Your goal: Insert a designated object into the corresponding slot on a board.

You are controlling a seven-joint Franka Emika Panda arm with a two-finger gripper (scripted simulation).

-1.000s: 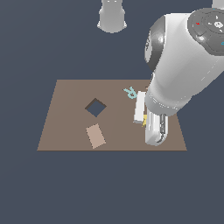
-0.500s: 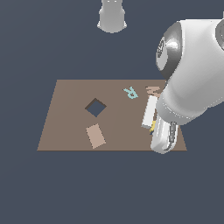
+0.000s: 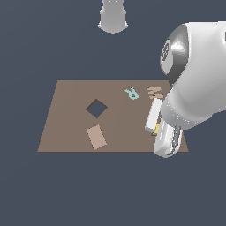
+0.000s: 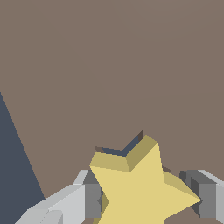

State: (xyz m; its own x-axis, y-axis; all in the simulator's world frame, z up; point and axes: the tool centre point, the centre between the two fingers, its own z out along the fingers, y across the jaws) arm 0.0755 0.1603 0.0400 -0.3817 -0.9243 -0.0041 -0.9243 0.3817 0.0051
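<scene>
The yellow star (image 4: 140, 188) sits between the grey fingers (image 4: 92, 199) of my gripper (image 4: 144, 199), which is shut on it. Right at the star's edge a dark, angular strip of the slot (image 4: 114, 151) shows in the brown board (image 4: 109, 65); the rest of the slot is hidden under the star. In the exterior view my gripper (image 3: 158, 131) hangs over the board (image 3: 70, 132) near its edge on the exterior view's right. Only a sliver of the star (image 3: 156, 129) shows there. The arm covers that part of the board.
A dark diamond cutout (image 3: 96, 108) lies mid-board, with a tan rectangular block (image 3: 96, 137) below it. A pale blue letter R (image 3: 131, 93) lies further back. Beside it a jagged brown shape (image 3: 154, 92) is half hidden by the arm. The robot base (image 3: 113, 16) stands behind the board.
The arm has swung toward the exterior view's right and the board's near edge, carrying the star. The jagged brown shape, earlier covered, now shows in part.
</scene>
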